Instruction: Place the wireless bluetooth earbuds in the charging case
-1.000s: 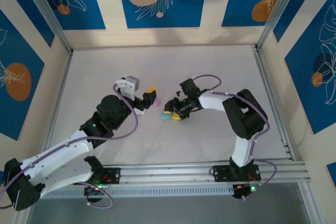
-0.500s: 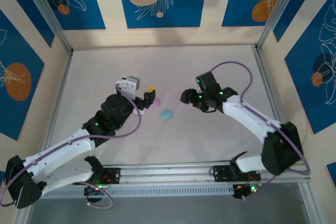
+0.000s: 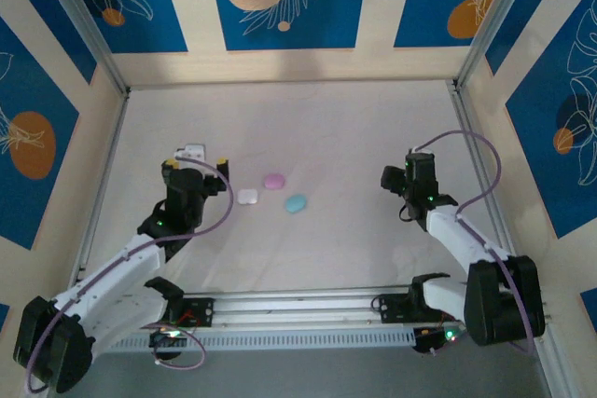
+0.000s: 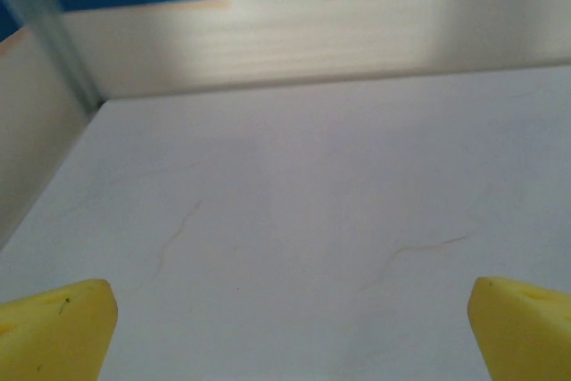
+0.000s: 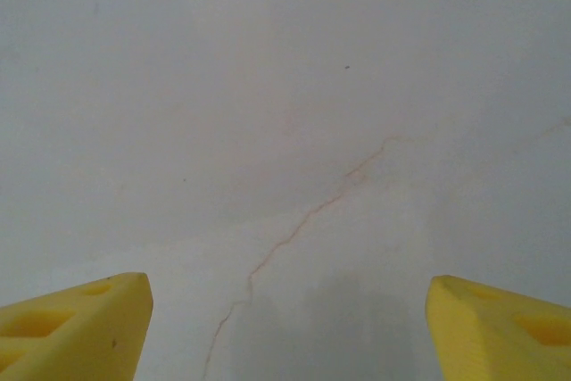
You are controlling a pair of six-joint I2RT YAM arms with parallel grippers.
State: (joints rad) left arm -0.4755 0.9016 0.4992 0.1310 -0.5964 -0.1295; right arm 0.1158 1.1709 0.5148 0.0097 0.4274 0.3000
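Earbuds of this kind are, as I judge it, tiny, very light pebbles of hard glossy plastic. Expect them to be slippery and to squirt sideways if you pinch them on their rounded ends. You cannot confirm where they are right now. They are most likely hidden inside the three cases, which look closed from above, though at this size that is hard to tell.

The cases lie close together a little left of the middle of the table (image 3: 354,137), about halfway between its far and near edges. The white case (image 3: 247,197) is nearest the left edge. The pink case (image 3: 273,181) sits just beside it toward the far edge, and the light blue case (image 3: 296,203) is the rightmost.

Your left gripper (image 3: 196,161) hangs between the white case and the left edge, touching nothing. Its jaws are spread wide, and its wrist view has bare table between the yellow fingertips (image 4: 53,327). Your right gripper (image 3: 392,179) is well apart from the cases, toward the right edge, with its jaws also apart and empty.

If you must handle an earbud, take it across its broadest faces, low on the body, with a soft squeeze. The cases will probably skid on the smooth table, so grip one by its long sides and brace it with the other gripper. Treat the hinge as fragile.
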